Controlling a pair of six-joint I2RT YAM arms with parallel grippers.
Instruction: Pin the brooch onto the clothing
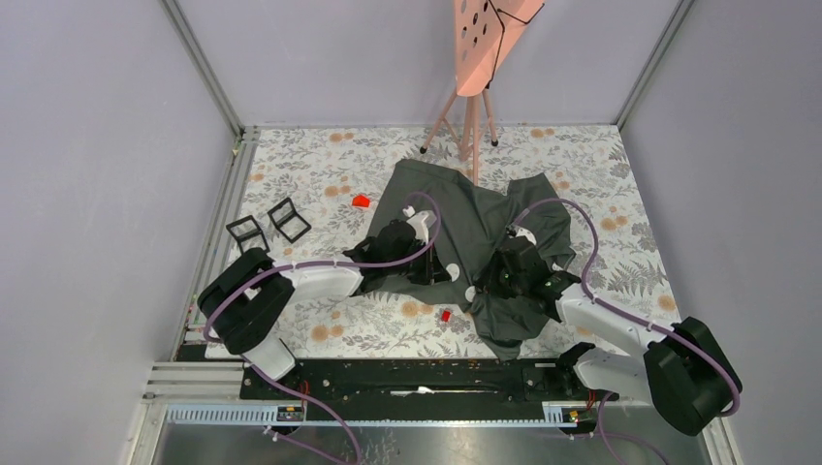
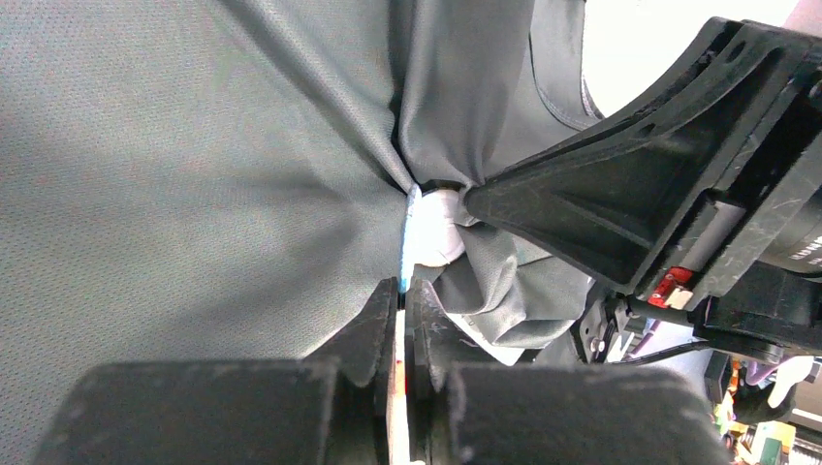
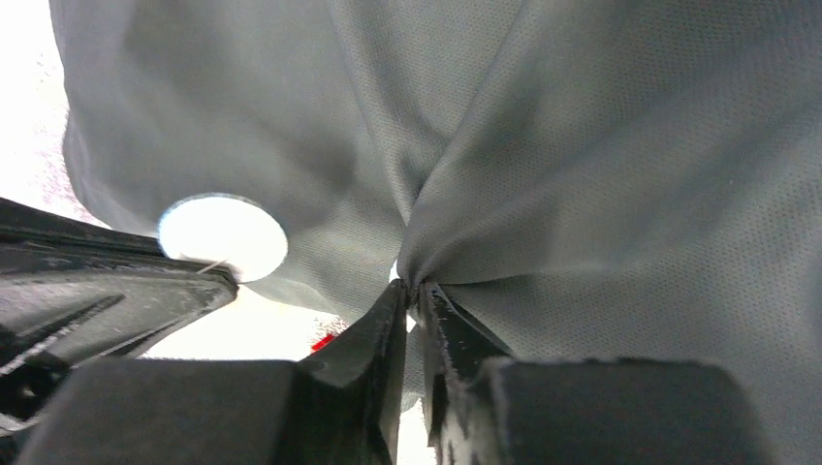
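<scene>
The dark grey T-shirt [image 1: 475, 228] lies crumpled in the middle of the table. My left gripper [image 2: 405, 288] is shut on a thin white round brooch [image 2: 411, 232], seen edge-on and pressed against the fabric [image 2: 194, 174]. The brooch shows as a white disc in the right wrist view [image 3: 223, 237] and in the top view [image 1: 452, 272]. My right gripper [image 3: 415, 288] is shut on a pinched fold of the shirt [image 3: 601, 174], close beside the left gripper [image 1: 438, 268]. In the top view the right gripper [image 1: 488, 281] sits over the shirt's lower part.
A pink tripod stand [image 1: 472, 116] stands at the back, just behind the shirt. Two black frames [image 1: 268, 226] lie at the left. Small red pieces lie beside the shirt [image 1: 361, 201] and in front of it [image 1: 446, 315]. A second white spot [image 1: 470, 292] shows by the right gripper.
</scene>
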